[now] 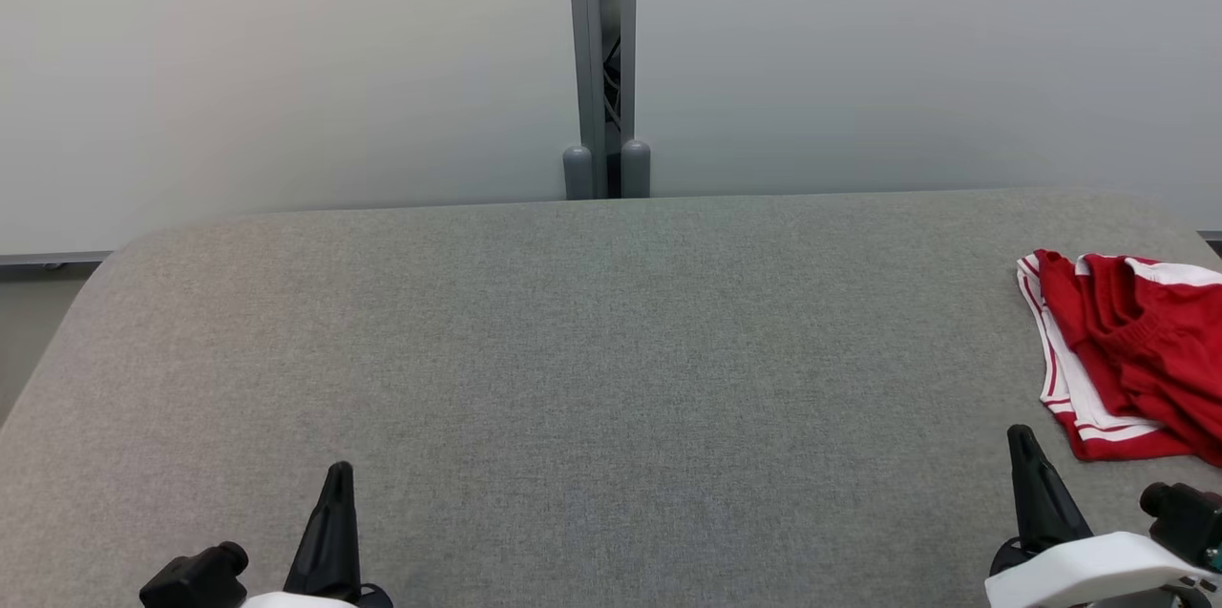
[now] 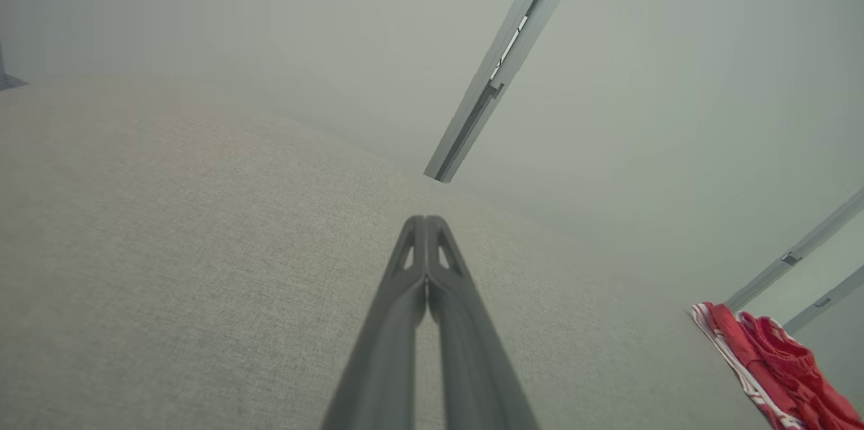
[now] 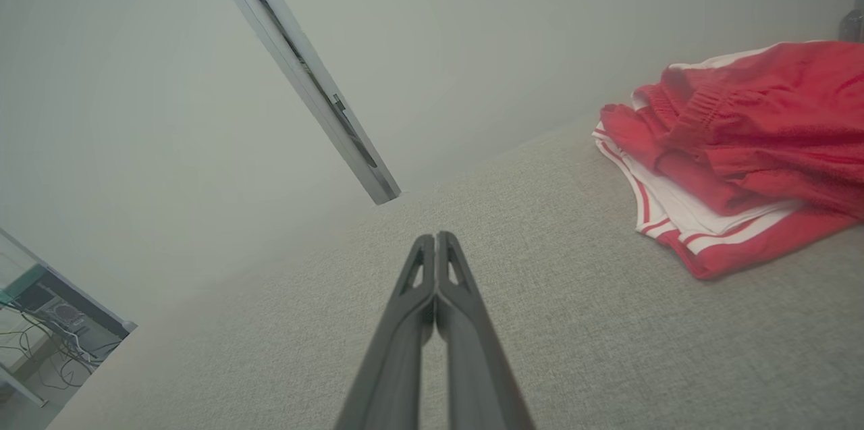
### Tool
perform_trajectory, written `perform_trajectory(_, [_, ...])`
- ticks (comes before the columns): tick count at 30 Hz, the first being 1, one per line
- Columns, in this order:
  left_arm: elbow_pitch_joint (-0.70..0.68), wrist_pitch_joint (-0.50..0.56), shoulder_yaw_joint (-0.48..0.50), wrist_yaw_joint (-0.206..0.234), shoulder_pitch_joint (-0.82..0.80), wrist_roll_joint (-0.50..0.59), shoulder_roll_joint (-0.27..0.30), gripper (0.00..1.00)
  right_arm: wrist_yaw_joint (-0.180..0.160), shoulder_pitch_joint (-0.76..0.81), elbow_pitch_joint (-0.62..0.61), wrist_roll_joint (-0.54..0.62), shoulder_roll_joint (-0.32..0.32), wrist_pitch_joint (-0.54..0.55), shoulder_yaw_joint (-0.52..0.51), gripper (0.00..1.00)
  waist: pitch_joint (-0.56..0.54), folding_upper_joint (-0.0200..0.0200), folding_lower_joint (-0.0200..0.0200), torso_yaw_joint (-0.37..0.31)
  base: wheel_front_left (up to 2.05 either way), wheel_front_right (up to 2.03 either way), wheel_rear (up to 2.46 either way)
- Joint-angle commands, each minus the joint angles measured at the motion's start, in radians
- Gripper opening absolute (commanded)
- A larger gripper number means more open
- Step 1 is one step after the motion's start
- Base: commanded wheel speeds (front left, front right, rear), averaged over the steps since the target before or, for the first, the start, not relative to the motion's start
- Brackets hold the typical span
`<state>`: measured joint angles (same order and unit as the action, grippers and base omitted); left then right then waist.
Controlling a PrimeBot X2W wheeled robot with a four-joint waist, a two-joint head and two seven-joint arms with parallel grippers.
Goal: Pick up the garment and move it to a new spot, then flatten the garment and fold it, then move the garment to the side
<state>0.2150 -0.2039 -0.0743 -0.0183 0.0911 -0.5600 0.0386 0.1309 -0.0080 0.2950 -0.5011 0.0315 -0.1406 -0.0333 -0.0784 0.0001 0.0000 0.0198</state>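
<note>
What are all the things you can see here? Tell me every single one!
garment: one, red with white trim, crumpled on the table's right side
table: one, grey cloth top, across the front
wall panels: two, pale grey, behind the table
post: one, grey metal, upright between the panels
caps: two, grey, rounded, at the post's foot
cables: a few, dark, tangled beyond the table, lower left corner of the right wrist view
left gripper: one, dark, over the table's near left, jaws shut, holding nothing
right gripper: one, dark, over the table's near right, close to the garment but apart from it, jaws shut
</note>
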Motion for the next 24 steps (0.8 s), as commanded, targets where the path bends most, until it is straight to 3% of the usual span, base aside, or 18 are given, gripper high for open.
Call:
perform_trajectory(1, [-0.009, 0.004, 0.007, -0.012, -0.038, -0.038, 0.004, 0.0, 0.0, -0.034, -0.012, -0.04, 0.009, 0.013, -0.012, 0.0, 0.001, -0.0001, 0.0, 0.0, 0.0, 0.0, 0.0])
perform_trajectory(24, [0.02, 0.061, 0.024, -0.045, -0.114, -0.37, 0.008, 0.0, 0.0, -0.091, 0.007, -0.373, 0.013, 0.137, -0.083, 0.0, 0.02, -0.0001, 0.0, -0.005, 0.0, 0.0, 0.0])
